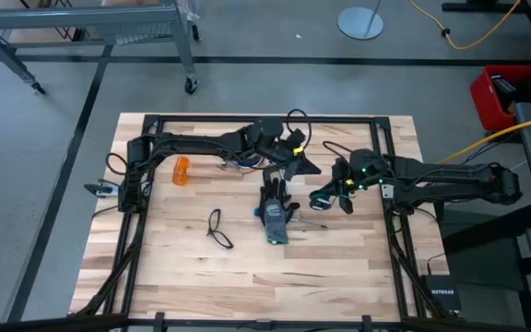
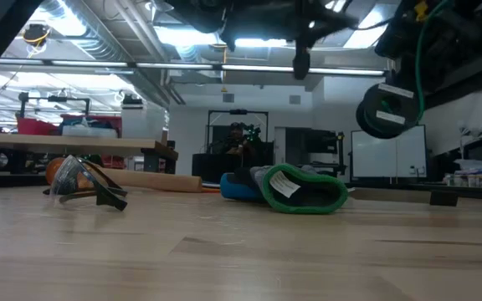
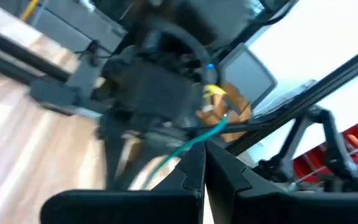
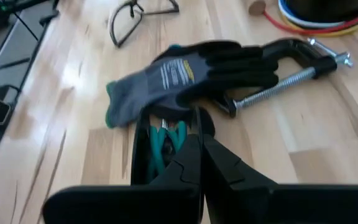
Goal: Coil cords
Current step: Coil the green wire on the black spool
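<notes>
1. While both dark arms hang above the pale wooden tabletop (image 1: 339, 258), the right end effector (image 4: 199, 134) has its two fingers pressed together, with a small round black disc wound with teal cord (image 4: 160, 146) clamped at their side and lifted off the wood.
2. In the low view that wound disc (image 2: 387, 109) hangs in the air under the right arm, a thin green cord running upward from it.
3. The left end effector (image 3: 205, 158) is also closed, its fingertips meeting; a thin teal cord (image 3: 197, 140) crosses just ahead of them, though whether it is pinched cannot be told.
4. To the left of the right end effector lies a grey-and-black knit work glove with a green cuff (image 4: 185, 78), flat on the wood.
5. Beside the glove, touching it, rests a black C-clamp with a silver screw (image 4: 291, 68).
6. Well away from both end effectors, a pair of dark-framed safety glasses (image 1: 216, 227) sits alone on the wood.
7. Just in front of the left arm, an orange cylindrical object (image 1: 182, 170) lies near the frame.
</notes>
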### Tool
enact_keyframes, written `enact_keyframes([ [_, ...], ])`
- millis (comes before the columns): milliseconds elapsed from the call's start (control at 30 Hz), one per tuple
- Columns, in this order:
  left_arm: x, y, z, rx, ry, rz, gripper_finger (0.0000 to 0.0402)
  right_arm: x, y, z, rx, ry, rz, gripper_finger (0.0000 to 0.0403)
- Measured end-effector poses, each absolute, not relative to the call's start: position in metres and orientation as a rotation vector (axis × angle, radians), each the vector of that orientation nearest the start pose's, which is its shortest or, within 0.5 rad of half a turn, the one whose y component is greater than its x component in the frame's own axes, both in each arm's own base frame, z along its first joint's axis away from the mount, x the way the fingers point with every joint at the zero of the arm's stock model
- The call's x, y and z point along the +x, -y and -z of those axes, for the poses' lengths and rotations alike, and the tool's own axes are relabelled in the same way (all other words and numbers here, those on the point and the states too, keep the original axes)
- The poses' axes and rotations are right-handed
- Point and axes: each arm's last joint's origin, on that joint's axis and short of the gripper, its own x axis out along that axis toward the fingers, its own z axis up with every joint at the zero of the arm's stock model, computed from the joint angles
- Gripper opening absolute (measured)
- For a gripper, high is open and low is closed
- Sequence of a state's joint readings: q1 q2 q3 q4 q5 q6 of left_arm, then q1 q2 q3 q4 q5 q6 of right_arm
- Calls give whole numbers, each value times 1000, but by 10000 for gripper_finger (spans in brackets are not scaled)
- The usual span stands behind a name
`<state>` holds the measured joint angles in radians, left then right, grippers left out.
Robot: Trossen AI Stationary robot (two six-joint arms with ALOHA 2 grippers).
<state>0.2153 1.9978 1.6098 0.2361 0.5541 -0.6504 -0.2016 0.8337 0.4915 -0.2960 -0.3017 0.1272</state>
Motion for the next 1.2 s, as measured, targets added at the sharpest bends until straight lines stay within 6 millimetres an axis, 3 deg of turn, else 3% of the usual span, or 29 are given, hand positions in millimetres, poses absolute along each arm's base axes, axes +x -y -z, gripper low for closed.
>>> enact_keyframes([
  [433,454,-119,-293,-486,-198,313,1,169,26,-218,278,-612,-52,1],
  [633,459,-89,-294,-306,-178,499,1,169,27,-218,271,-612,-28,1],
  [767,463,-64,-293,-160,-148,562,25,169,28,-218,260,-610,12,1],
  [1033,472,-36,-292,144,-110,253,131,173,30,-223,279,-553,78,1],
  [1200,474,-24,-294,327,-93,138,149,174,31,-225,273,-525,82,1],
])
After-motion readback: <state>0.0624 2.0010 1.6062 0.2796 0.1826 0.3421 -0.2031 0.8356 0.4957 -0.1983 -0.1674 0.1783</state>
